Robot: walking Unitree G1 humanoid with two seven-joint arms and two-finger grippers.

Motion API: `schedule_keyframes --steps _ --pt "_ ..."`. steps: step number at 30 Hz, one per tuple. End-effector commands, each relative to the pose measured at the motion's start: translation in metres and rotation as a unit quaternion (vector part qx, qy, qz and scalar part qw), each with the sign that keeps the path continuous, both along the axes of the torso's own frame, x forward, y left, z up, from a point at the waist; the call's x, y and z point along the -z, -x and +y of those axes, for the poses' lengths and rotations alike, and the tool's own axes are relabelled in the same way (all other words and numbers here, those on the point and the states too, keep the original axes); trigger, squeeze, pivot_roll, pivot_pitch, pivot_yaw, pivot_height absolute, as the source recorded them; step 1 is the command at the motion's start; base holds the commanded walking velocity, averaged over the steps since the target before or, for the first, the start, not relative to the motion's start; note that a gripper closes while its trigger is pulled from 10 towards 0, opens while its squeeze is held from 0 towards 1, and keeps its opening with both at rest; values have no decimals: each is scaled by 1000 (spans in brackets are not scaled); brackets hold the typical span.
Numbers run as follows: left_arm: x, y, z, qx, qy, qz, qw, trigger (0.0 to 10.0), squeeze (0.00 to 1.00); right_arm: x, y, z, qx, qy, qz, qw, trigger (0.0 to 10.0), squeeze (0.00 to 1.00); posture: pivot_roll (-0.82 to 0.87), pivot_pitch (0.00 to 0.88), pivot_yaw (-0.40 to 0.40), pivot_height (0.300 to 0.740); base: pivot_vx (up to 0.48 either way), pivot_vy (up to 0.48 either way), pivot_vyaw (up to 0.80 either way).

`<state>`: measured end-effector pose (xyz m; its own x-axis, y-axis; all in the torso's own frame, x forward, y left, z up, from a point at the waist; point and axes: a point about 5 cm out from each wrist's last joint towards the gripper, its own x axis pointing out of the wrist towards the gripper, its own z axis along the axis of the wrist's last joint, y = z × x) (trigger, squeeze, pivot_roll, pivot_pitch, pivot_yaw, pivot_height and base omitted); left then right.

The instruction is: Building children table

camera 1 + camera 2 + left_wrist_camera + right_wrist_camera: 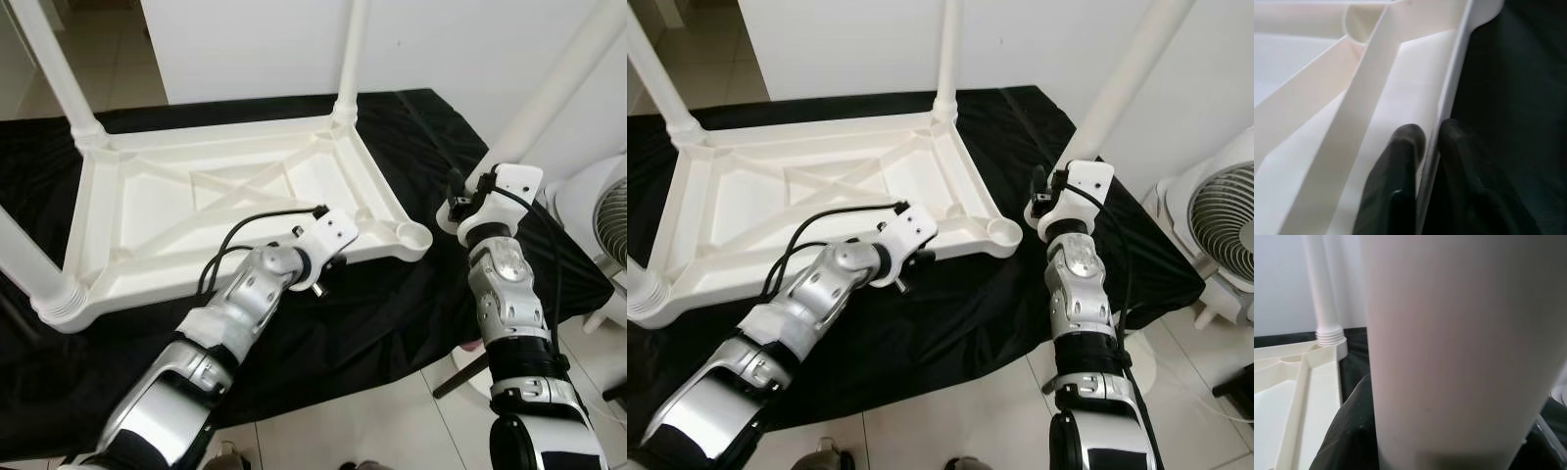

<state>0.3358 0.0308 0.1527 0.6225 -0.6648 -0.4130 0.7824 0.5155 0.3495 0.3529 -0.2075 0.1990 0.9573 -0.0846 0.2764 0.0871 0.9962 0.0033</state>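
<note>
**Table upside down, one leg in the gripper**

The white table top (pixel 225 211) lies upside down on a black cloth (pixel 392 294), with three legs fitted. The left gripper (pixel 1425 142) pinches its near rim with narrow fingers. At 3 o'clock, the right gripper (pixel 458 201) is closed around a loose white leg (pixel 558 83), near the empty corner socket (pixel 416 237). A fan (pixel 1225 220) stands at far right

Bright even indoor light, soft shadows, sharp head views, wrist close-ups blurred, perhaps slight edge distortion
</note>
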Motion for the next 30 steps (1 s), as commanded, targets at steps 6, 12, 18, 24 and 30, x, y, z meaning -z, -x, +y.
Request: schedule_keyframes --steps 6,12,18,24,30 --pt "15 15 20 15 -27 22 999 0 0 3 1 -1 1 -5 5 1000 10000 0 81 73 9 740 0 0 0" --pt "17 23 26 30 -40 13 999 10000 0 4 -2 7 -17 -1 12 1000 10000 0 86 78 -9 740 0 0 0" --pt "9 31 24 81 -39 -15 996 10000 0 4 -4 11 -32 5 18 999 10000 0 86 84 -25 740 0 0 0" --pt "-3 41 20 121 -3 -24 992 10000 1000 6 -6 17 -54 10 26 998 10000 0 89 83 -36 740 0 0 0" --pt "-20 51 16 161 27 -36 986 10000 0 9 -9 29 -89 17 37 995 10000 0 91 81 -42 740 0 0 0"
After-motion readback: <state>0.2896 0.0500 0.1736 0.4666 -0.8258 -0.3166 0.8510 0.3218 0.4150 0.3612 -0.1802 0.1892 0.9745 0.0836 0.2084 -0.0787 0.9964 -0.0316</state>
